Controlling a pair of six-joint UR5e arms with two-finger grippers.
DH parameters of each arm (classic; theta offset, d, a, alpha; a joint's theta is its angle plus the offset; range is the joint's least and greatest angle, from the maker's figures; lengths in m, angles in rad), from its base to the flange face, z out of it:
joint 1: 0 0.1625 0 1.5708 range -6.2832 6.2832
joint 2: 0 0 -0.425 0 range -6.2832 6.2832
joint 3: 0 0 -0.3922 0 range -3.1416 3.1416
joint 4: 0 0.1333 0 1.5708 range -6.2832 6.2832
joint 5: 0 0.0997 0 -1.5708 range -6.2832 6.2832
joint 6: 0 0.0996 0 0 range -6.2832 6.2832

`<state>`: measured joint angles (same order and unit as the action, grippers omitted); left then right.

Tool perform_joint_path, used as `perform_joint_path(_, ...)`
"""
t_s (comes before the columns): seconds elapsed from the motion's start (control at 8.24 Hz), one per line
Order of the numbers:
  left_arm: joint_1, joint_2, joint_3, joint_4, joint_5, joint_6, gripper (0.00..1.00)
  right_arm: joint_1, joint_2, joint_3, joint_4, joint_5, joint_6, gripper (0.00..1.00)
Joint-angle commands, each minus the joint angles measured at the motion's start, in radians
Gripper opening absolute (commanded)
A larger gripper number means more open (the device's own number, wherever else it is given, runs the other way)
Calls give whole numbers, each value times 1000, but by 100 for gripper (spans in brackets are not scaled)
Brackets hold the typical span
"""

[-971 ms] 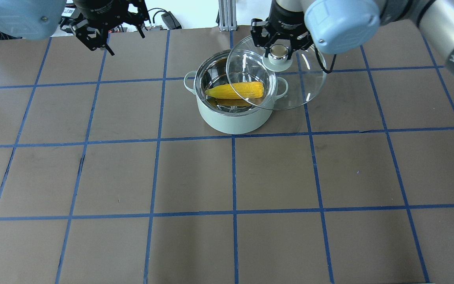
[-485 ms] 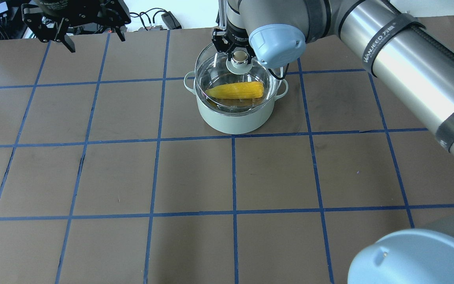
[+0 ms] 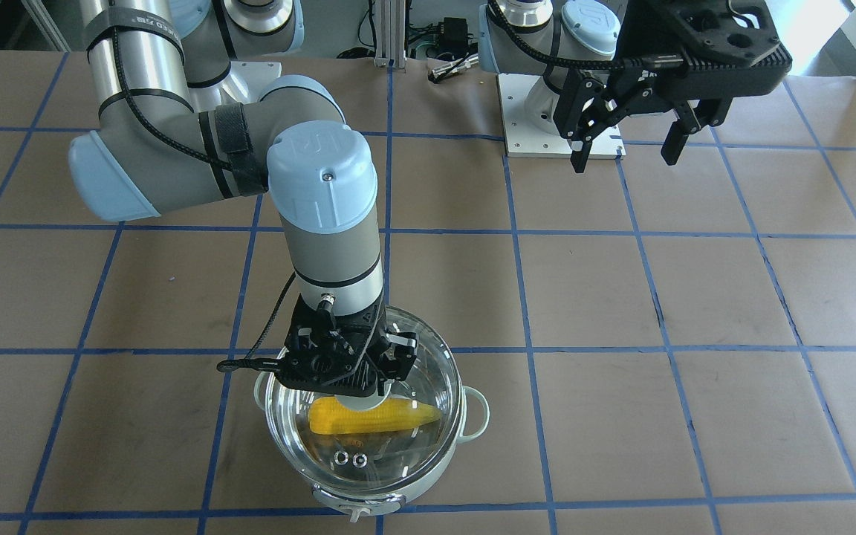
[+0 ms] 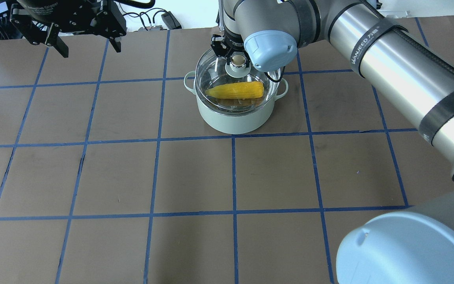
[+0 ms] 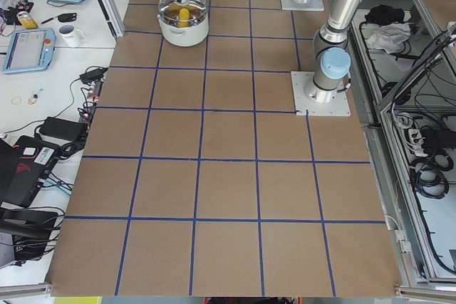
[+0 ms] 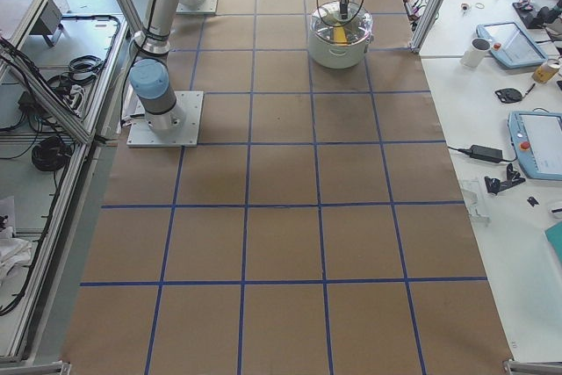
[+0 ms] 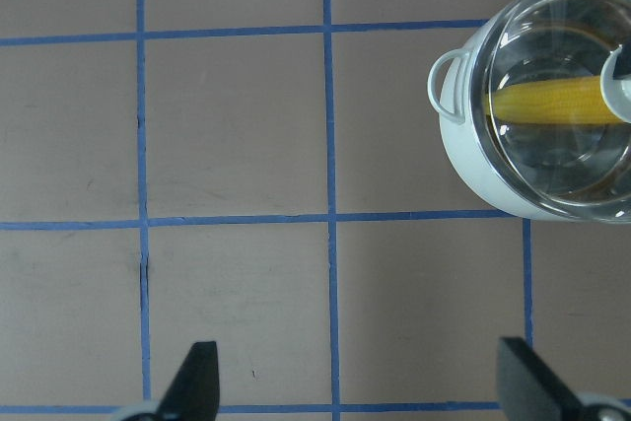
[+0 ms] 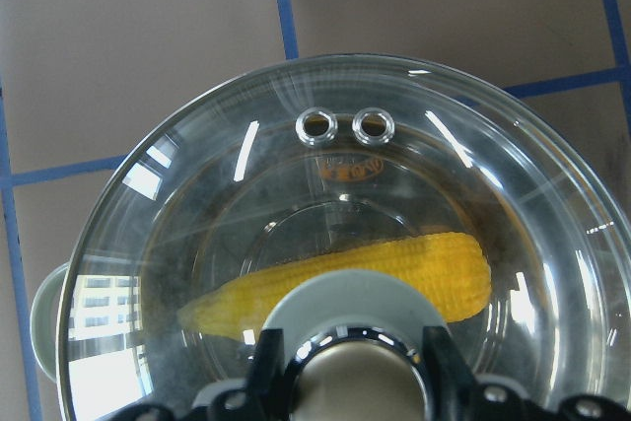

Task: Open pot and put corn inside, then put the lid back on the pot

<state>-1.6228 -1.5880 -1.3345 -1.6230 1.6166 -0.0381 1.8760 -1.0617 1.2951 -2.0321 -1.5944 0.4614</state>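
The mint-green pot (image 4: 235,118) stands at the table's far middle, low in the front-facing view (image 3: 368,499). The yellow corn (image 4: 235,90) lies across its steel inside, seen through the glass (image 3: 372,416) (image 8: 394,273). The clear glass lid (image 4: 215,71) covers the pot's mouth (image 3: 428,371) (image 8: 345,194); I cannot tell whether it rests on the rim. My right gripper (image 4: 239,60) is shut on the lid's beige knob (image 8: 355,382), straight above the pot (image 3: 360,401). My left gripper (image 4: 90,49) hangs open and empty, high at the far left (image 3: 623,160) (image 7: 360,382).
The table is brown paper with a blue tape grid (image 4: 233,173). My right arm's long links (image 4: 388,59) reach across the right half to the pot. Arm base plates (image 3: 558,119) sit at the robot's edge. Side benches with tablets and cables (image 6: 518,138) lie along the table's long sides.
My right gripper has carried the lid left from beside the pot to over its mouth and lowered it. My left gripper has drawn back to the far left, still open.
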Motion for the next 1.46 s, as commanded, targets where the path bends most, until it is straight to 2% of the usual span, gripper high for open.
perform_joint_path(0.0,3,5,0,21,-32,126,100,0,5,1,0,8,6,24)
perform_joint_path(0.24,3,-18,-9,119,-84,141,100,0,5,1,0,10,7,24)
perform_joint_path(0.61,44,-6,-11,112,-80,175,100,17,9,1,-4,7,-6,24)
perform_joint_path(1.33,43,6,-32,49,-67,170,100,15,22,1,-4,-2,-10,24)
